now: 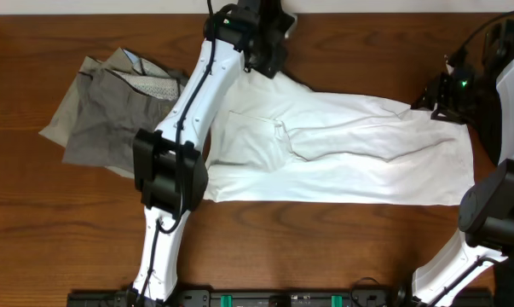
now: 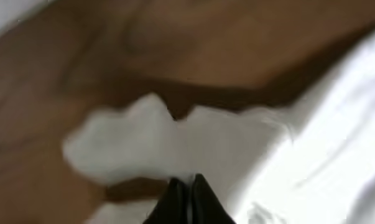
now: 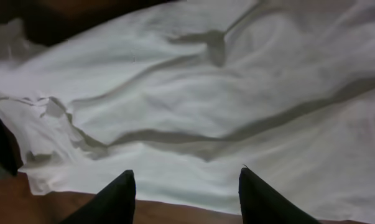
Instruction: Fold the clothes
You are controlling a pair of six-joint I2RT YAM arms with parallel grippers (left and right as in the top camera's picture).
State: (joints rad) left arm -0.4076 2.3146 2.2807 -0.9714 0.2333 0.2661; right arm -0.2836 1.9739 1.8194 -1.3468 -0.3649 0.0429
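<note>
The white T-shirt [image 1: 342, 149] lies flat across the middle of the table, folded into a long band. My left gripper [image 1: 269, 66] is at the shirt's far left corner. In the blurred left wrist view its fingers [image 2: 187, 185] are shut on a bunched edge of the white T-shirt [image 2: 143, 137]. My right gripper [image 1: 446, 98] is at the shirt's far right end. In the right wrist view its fingers [image 3: 184, 180] are open and empty, just above the edge of the T-shirt [image 3: 193, 106]. The grey-khaki trousers [image 1: 103, 119] lie crumpled at the left. The black garment is out of view.
The brown wooden table [image 1: 308, 247] shows in front of the shirt. The left arm's white link [image 1: 188, 111] crosses above the gap between trousers and shirt. The right arm's base [image 1: 495, 213] stands at the front edge.
</note>
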